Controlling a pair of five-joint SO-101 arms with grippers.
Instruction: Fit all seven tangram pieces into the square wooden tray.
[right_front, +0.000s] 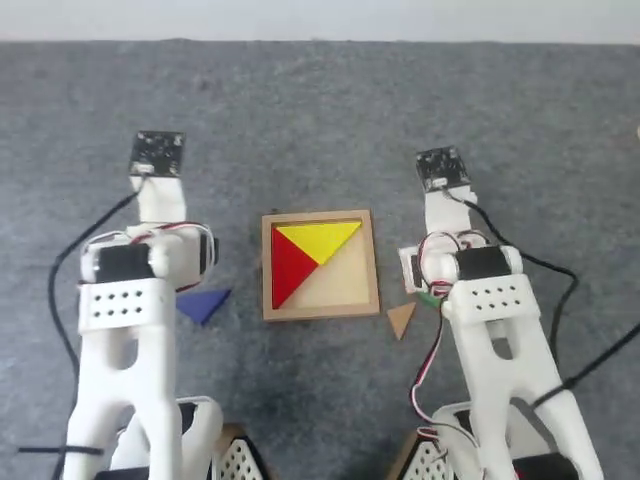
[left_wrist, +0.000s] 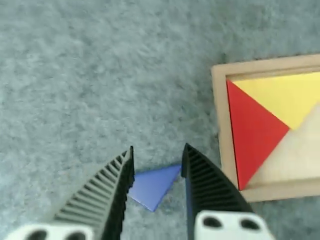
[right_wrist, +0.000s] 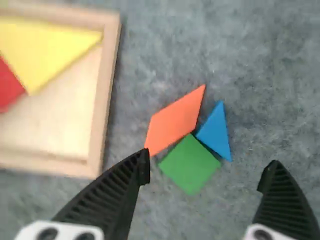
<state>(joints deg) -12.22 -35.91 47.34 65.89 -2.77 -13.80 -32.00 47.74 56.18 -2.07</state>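
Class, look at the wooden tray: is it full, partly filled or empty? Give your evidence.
Partly filled. The tray holds the yellow triangle and red triangle; bare wood shows beside them.

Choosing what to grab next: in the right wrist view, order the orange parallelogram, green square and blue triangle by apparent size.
1. orange parallelogram and green square: look about equal, unranked.
2. blue triangle: smallest.

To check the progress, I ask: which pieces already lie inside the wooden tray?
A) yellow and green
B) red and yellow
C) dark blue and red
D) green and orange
B: the red triangle and the yellow triangle lie inside the tray.
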